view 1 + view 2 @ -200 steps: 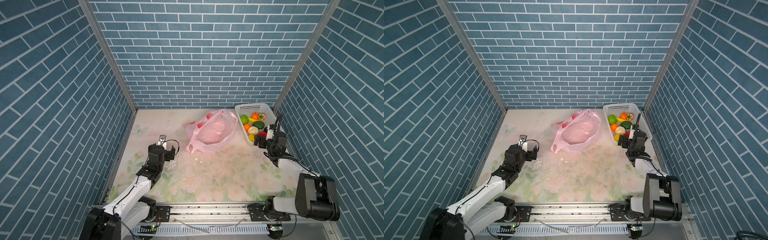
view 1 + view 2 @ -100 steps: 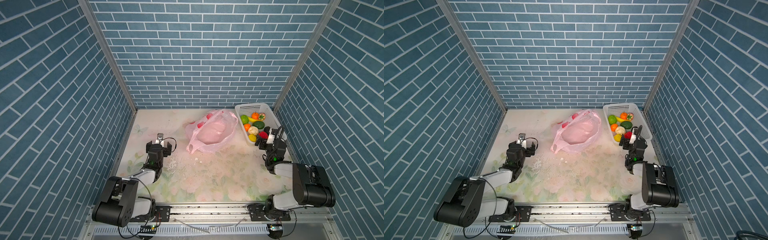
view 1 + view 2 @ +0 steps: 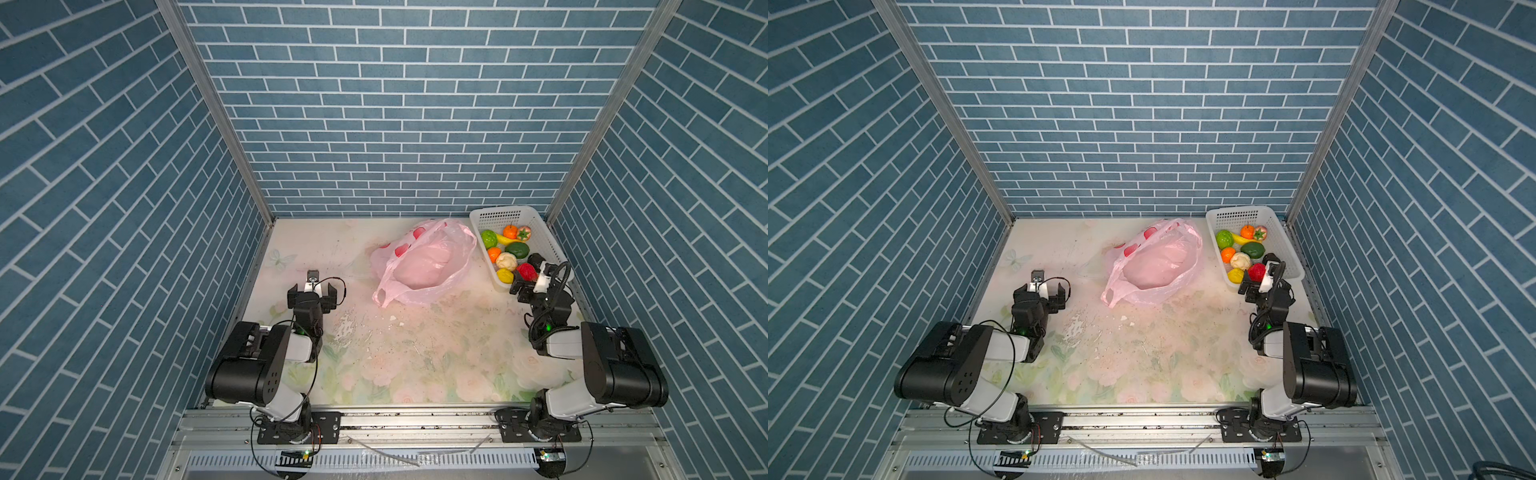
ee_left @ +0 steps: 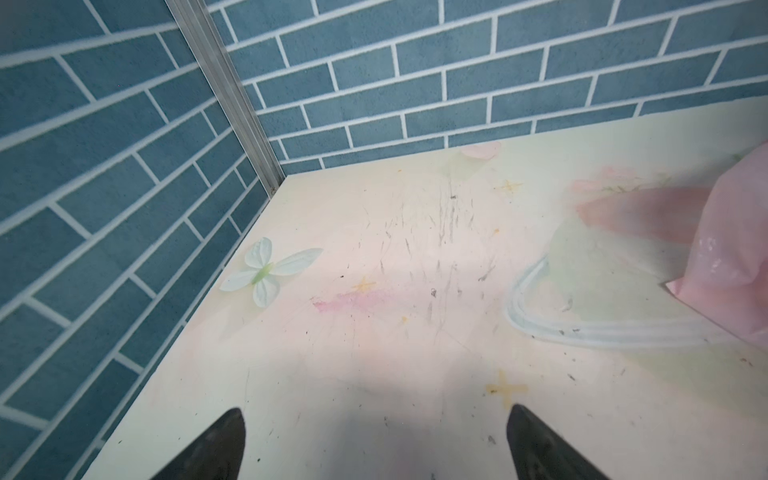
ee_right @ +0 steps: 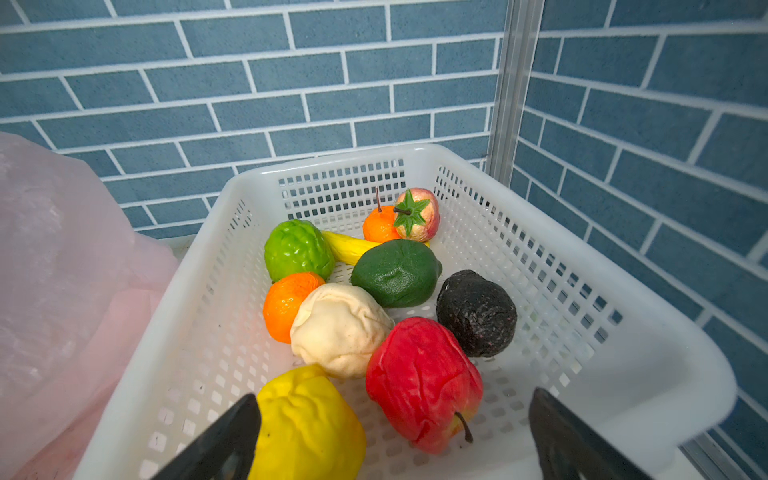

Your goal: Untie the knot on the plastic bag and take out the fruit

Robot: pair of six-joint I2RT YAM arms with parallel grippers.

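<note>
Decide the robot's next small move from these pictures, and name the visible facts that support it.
Probably just draw the right gripper back from the white basket to rest: the toy fruit lie in the basket, the pink plastic bag lies slack with its mouth open, and the left gripper, like the right, stands open and empty.

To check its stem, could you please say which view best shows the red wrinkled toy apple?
Right wrist: the red wrinkled toy apple is close, stem visible. Both top views show it as a small red blob; left wrist misses it.
</note>
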